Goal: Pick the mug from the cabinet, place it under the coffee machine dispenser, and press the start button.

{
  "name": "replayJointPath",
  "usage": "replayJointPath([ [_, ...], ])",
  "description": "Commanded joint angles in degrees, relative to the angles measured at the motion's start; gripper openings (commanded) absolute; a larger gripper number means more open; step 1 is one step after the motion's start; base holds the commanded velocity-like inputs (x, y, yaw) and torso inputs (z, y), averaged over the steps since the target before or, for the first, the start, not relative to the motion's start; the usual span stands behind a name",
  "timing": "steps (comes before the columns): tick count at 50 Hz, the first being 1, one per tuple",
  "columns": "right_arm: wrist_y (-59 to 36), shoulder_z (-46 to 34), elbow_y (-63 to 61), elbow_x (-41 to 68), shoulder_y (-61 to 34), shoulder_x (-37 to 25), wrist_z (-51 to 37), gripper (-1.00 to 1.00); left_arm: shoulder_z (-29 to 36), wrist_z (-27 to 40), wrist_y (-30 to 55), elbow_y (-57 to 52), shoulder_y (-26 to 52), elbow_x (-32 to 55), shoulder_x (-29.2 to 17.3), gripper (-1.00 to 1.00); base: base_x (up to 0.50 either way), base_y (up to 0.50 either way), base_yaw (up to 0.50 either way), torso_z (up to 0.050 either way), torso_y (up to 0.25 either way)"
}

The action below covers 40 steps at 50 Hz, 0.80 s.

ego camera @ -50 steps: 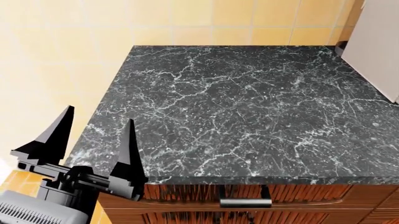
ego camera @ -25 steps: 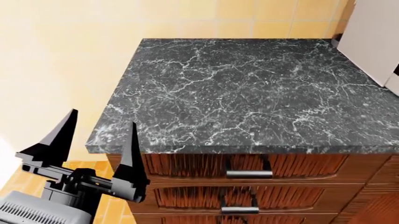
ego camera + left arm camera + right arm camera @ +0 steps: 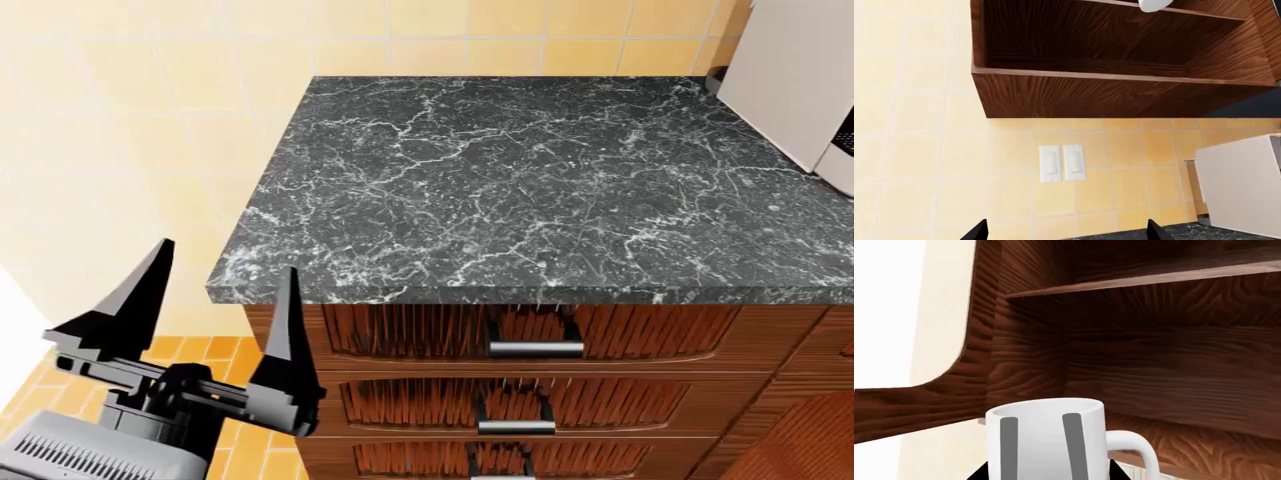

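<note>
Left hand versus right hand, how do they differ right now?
The left hand is empty with fingers spread, low beside the drawers; the right hand has the mug between its fingers, up at the cabinet. The left hand shows whole; of the right hand only fingertips show, grip unclear. Both have dark pointed fingers.

The mug [image 3: 1046, 442] sits between the right end effector's [image 3: 1047, 472] fingertips, before the cabinet [image 3: 1134, 355] shelves.

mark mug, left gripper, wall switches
mug [image 3: 1044, 440]: right wrist view, front of its white body.
left gripper [image 3: 214, 310]: head view, midway between its fingertips.
wall switches [image 3: 1061, 163]: left wrist view, between the two plates.
</note>
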<state>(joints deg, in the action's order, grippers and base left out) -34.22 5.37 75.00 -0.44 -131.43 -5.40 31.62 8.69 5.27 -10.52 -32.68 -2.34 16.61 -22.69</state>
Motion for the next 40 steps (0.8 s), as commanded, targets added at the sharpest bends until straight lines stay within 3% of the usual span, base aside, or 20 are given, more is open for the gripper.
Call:
replayJointPath([
  [1, 1.6, -3.6, 0.0, -0.5, -0.2, 0.0, -0.3, -1.0, 0.5, 0.0, -0.2, 0.5, 0.2, -0.1, 0.1, 1.0, 0.0, 0.0, 0.0, 0.0, 0.0],
  [3, 3.3, -4.3, 0.0, -0.5, 2.5, -0.4, 0.4, -1.0, 0.7, 0.0, -0.2, 0.6, 0.2, 0.0, 0.1, 1.0, 0.0, 0.0, 0.0, 0.0, 0.0],
  [5, -9.9, -3.2, -17.2, 0.1, 19.6, -1.3, 1.6, -1.0, 0.7, 0.0, -0.3, 0.7, 0.2, 0.2, 0.2, 1.0, 0.0, 0.0, 0.0, 0.0, 0.0],
  [6, -18.5, -7.4, -25.8, 8.7, 28.2, -8.9, -7.0, -1.0, 0.7, 0.0, -0.4, 0.8, 0.1, 0.3, 0.3, 1.0, 0.0, 0.0, 0.0, 0.0, 0.0],
  [7, -27.1, -3.6, -34.4, 17.3, 36.8, -9.5, -13.6, -1.0, 0.7, 0.0, -0.5, 0.8, 0.1, 0.3, 0.3, 1.0, 0.0, 0.0, 0.0, 0.0, 0.0],
  [8, -31.8, -0.2, -43.0, 24.3, 45.4, -9.5, -14.4, -1.0, 0.6, 0.1, -0.6, 0.9, 0.1, 0.3, 0.3, 1.0, 0.0, 0.0, 0.0, 0.0, 0.0],
  [10, -17.6, 2.4, -60.2, 21.2, 62.6, -7.8, -12.4, -1.0, 0.6, 0.2, -0.6, 1.0, 0.2, 0.3, 0.3, 1.0, 0.0, 0.0, 0.0, 0.0, 0.0],
  [13, 6.5, -0.7, -86.0, 14.2, 88.4, -5.0, -10.3, -1.0, 0.7, 0.2, -0.9, 1.2, 0.0, 0.3, 0.4, 1.0, 0.0, 0.0, 0.0, 0.0, 0.0],
  [15, 14.2, -2.9, -103.2, 11.2, 105.6, -3.0, -10.7, -1.0, 0.8, 0.3, -0.9, 1.2, -0.1, 0.3, 0.5, 1.0, 0.0, 0.0, 0.0, 0.0, 0.0],
  [16, 16.3, -2.9, -101.5, 11.1, 114.2, -2.2, -10.9, -1.0, 0.8, 0.3, -1.0, 1.2, -0.1, 0.3, 0.5, 1.0, 0.0, 0.0, 0.0, 0.0, 0.0],
  [20, 20.4, -2.3, -102.0, 12.1, 116.6, -1.4, -11.1, -1.0, 0.8, 0.4, -1.0, 1.2, -0.2, 0.2, 0.4, 1.0, 0.0, 0.0, 0.0, 0.0, 0.0],
  [25, 18.1, -0.7, -112.7, 14.5, 118.6, -3.4, -11.5, -1.0, 1.0, 0.4, -1.2, 1.6, -0.1, 0.1, 0.4, 1.0, 0.0, 0.0, 0.0, 0.0, 0.0],
  [33, 30.5, -2.5, -108.7, 11.8, 118.5, -4.2, -8.0, -1.0, 1.1, 0.3, -1.5, 2.0, 0.0, 0.2, 0.4, 1.0, 0.0, 0.0, 0.0, 0.0, 0.0],
  [40, 31.8, -3.2, -108.3, 9.9, 118.6, -5.0, -8.2, -1.0, 1.0, 0.5, -1.7, 1.8, -0.4, 0.2, 0.3, 1.0, 0.0, 0.0, 0.0, 0.0, 0.0],
])
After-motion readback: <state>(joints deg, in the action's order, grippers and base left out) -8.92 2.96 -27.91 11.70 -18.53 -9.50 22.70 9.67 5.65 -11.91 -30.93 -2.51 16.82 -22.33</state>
